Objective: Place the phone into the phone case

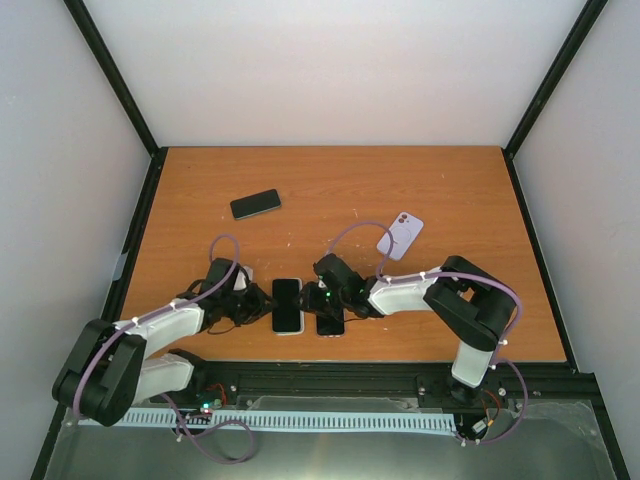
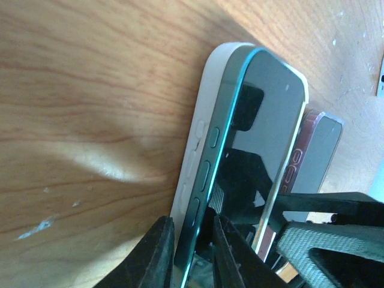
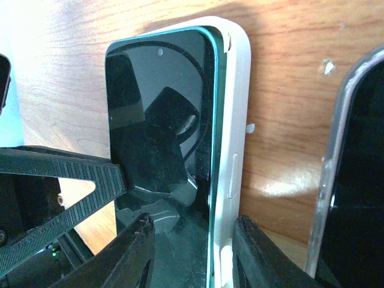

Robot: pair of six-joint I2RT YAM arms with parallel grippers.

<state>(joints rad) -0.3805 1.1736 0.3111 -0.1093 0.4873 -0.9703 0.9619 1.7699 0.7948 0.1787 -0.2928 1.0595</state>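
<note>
The teal-edged phone lies screen up in the white phone case near the table's front edge. In the left wrist view the phone's left edge stands raised above the case wall. My left gripper is shut on that raised edge. In the right wrist view the phone sits low inside the case wall. My right gripper is open and straddles that side, one finger over the screen and one outside the case.
A second dark phone in a clear-rimmed case lies just right of the cased phone and shows in both wrist views. A black phone lies at the back left. A white one with a camera cutout lies at the right.
</note>
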